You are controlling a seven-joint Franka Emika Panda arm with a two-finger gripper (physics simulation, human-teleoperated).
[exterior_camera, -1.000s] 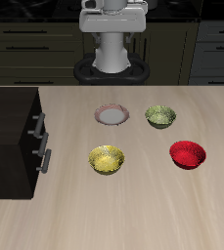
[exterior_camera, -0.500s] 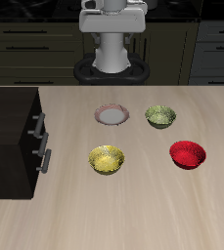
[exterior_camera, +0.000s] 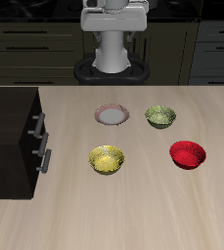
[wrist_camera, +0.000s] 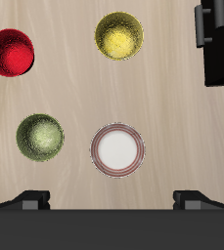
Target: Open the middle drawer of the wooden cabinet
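Note:
The wooden cabinet (exterior_camera: 8, 127) stands at the table's edge, its front facing the bowls. It has three grey bar handles. The middle one belongs to the middle drawer (exterior_camera: 45, 159), which is shut. The cabinet also shows in the wrist view (wrist_camera: 223, 54), with the middle drawer's handle (wrist_camera: 201, 26) on its front. My gripper (wrist_camera: 112, 200) is open and empty, high above the table's back near the robot base (exterior_camera: 112, 47), over the white plate and far from the cabinet. Its fingers cannot be made out in the exterior view.
A white plate and several bowls sit mid-table: a green one (exterior_camera: 160, 116), a yellow one (exterior_camera: 107, 159) nearest the cabinet's handles, and a red one (exterior_camera: 189, 154). Dark kitchen cupboards (exterior_camera: 30, 44) run behind the table.

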